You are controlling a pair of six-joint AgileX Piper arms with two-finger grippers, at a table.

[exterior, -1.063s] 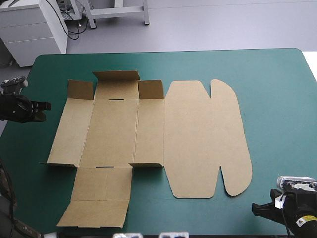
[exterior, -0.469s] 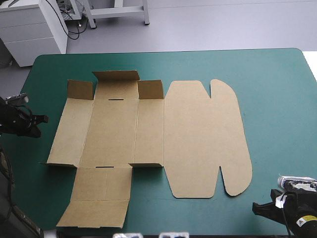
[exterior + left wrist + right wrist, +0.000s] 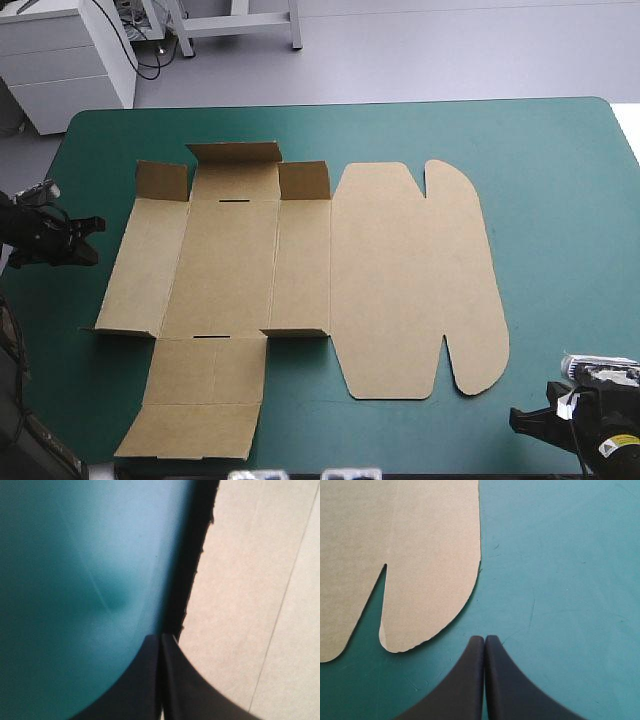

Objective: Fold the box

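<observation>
— Across the teal-green tabletop, how does the brown box lie?
— It lies near the middle as an unfolded sheet. Its wide lid panel, cut with two rounded ears, is flat on the box's right side. Three short flaps along the box's far edge stand upright.
— Where is the left tool?
— It is just beside the box's left edge. Its black fingers meet in a single point, closed on nothing. The wrist view puts the tip at the board's ragged border, with a dark strip of shadow between cover and board.
— And the right tool?
— It is closed too and empty, fingers pressed together. It sits over bare cover just off the near rounded ear of the box's lid panel, apart from the board.
</observation>
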